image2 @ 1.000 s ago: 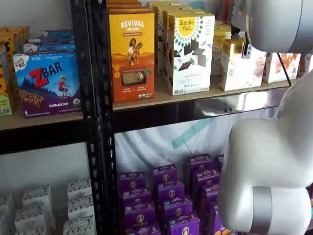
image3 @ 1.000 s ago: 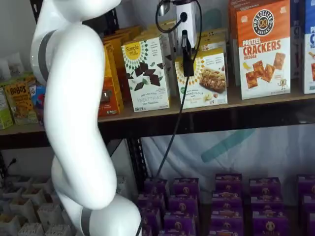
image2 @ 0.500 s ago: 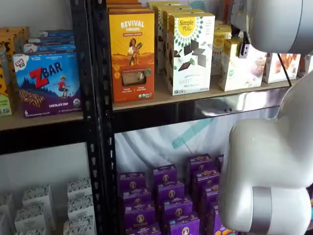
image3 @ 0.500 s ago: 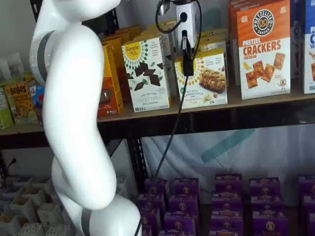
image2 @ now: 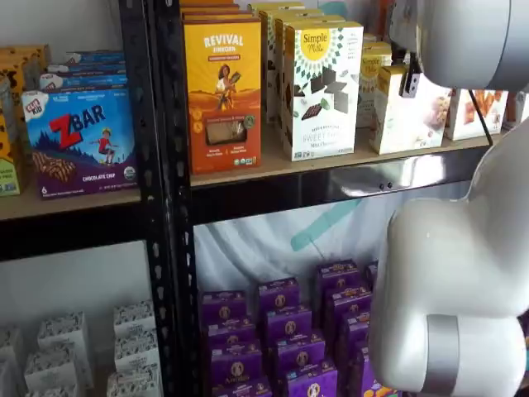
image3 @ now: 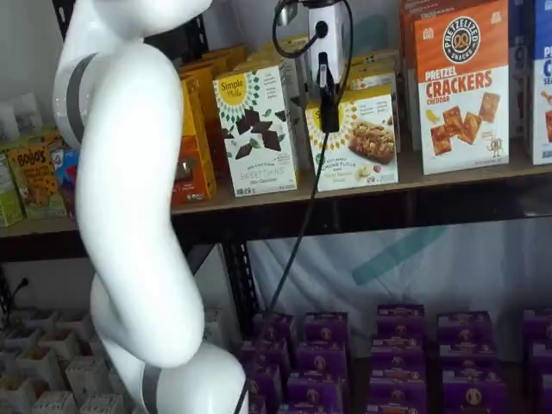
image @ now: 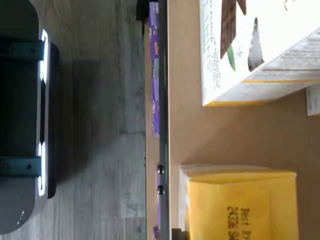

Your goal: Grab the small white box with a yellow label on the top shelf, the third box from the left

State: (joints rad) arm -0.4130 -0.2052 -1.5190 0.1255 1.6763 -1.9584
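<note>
The small white box (image3: pixel 358 138), short, with a yellow top and a cookie picture, stands on the top shelf (image3: pixel 448 172) between a taller white box and an orange cracker box. It also shows in a shelf view (image2: pixel 395 112). My gripper (image3: pixel 329 121) hangs in front of the box's upper left corner, white body above and one black finger seen side-on, so I cannot tell whether it is open. A dark bit of it shows in a shelf view (image2: pixel 410 85). The wrist view shows the box's yellow top (image: pixel 240 205) on the tan board (image: pixel 225 135).
The taller white box with chocolate squares (image3: pixel 257 129) stands close beside the small one. The orange pretzel cracker box (image3: pixel 461 86) is on its other side. My white arm (image3: pixel 129 216) and a black cable (image3: pixel 297 241) hang in front. Purple boxes (image3: pixel 397 345) fill the lower shelf.
The gripper has edged slightly sideways at the small white box's top. The boxes have not moved.
</note>
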